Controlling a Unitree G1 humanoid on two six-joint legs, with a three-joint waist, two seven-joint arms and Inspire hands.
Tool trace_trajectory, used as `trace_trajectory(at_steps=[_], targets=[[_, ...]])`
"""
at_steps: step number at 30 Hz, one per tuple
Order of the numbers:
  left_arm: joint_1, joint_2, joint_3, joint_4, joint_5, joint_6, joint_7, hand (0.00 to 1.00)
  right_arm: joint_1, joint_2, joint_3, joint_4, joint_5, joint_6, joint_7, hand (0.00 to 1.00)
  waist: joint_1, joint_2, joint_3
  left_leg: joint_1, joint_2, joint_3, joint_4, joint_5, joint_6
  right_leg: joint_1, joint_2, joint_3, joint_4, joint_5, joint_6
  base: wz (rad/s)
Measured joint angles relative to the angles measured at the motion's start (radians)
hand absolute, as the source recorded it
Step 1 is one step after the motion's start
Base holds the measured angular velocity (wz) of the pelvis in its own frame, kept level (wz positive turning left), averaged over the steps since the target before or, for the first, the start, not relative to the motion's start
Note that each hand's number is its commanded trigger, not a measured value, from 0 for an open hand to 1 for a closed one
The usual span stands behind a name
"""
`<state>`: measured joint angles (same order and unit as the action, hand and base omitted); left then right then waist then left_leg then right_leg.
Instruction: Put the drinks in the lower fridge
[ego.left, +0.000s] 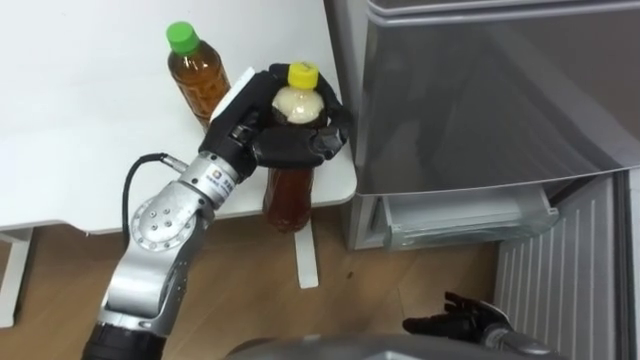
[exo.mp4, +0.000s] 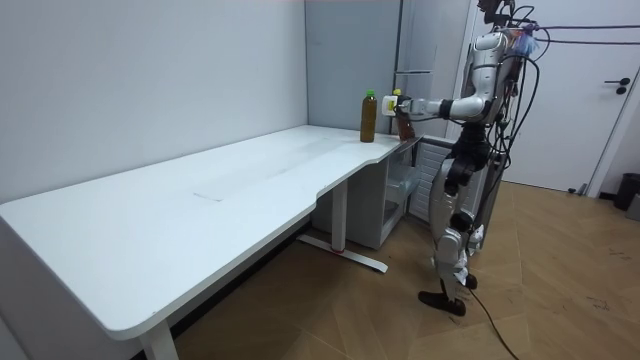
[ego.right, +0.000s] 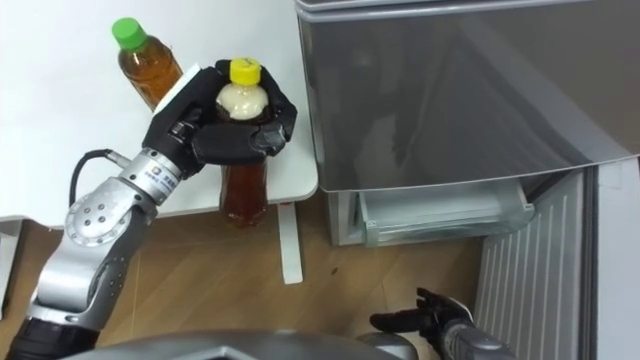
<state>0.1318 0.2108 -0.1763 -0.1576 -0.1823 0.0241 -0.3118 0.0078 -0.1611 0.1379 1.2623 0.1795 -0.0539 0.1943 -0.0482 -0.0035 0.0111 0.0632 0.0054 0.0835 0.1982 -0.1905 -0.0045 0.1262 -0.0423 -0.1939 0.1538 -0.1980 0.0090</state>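
My left hand (ego.left: 285, 145) is shut round the shoulder of a yellow-capped bottle of brown tea (ego.left: 290, 195), holding it upright over the near right corner of the white table (ego.left: 80, 120). A second tea bottle with a green cap (ego.left: 197, 80) stands on the table just beyond and to the left of it. The grey fridge (ego.left: 500, 90) is directly to the right. Its lower compartment is open and shows a clear drawer (ego.left: 465, 215). My right hand (ego.left: 450, 322) hangs low near the floor with relaxed fingers, holding nothing.
The open lower fridge door (ego.left: 570, 270) swings out at the right, with ribbed shelving on its inner side. A white table leg (ego.left: 305, 255) stands on the wooden floor below the held bottle. In the room view I stand to the right of the table's far end (exo.mp4: 330, 150), in front of the fridge.
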Motion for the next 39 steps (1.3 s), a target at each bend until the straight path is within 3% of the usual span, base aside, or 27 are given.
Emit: trace_trajectory(at_steps=[13,18,28,39], targets=[[0.001,-0.006,-0.015,0.030,-0.012,0.000,-0.069,1.00,-0.013,0.011,0.102,-0.269,-0.156,0.000,0.155,0.00,0.053,-0.007,0.0004,-0.025,0.002,-0.002,0.008,0.000,0.000,-0.027,-0.001,-0.007,0.015,0.001,-0.001,0.00],[0.005,-0.004,-0.015,0.062,-0.015,0.000,-0.084,1.00,-0.017,0.019,0.138,-0.370,-0.202,0.036,0.243,0.00,0.058,-0.007,0.0001,-0.037,0.001,-0.020,0.010,0.000,0.000,-0.028,-0.003,-0.029,0.019,0.001,-0.001,0.10],[0.062,-0.014,-0.026,0.090,-0.024,0.022,-0.131,1.00,-0.018,0.020,0.155,-0.556,-0.227,0.098,0.391,0.00,0.080,-0.027,0.0036,-0.058,-0.004,-0.051,0.054,-0.007,0.008,-0.014,-0.005,-0.050,0.022,0.000,0.000,0.12],[0.062,-0.019,-0.041,0.090,-0.024,0.022,-0.144,1.00,-0.017,0.025,0.196,-0.686,-0.222,0.101,0.496,0.00,0.086,-0.031,0.0004,-0.072,-0.014,-0.064,0.078,-0.014,0.017,-0.015,-0.015,-0.064,0.033,-0.004,0.006,0.04]])
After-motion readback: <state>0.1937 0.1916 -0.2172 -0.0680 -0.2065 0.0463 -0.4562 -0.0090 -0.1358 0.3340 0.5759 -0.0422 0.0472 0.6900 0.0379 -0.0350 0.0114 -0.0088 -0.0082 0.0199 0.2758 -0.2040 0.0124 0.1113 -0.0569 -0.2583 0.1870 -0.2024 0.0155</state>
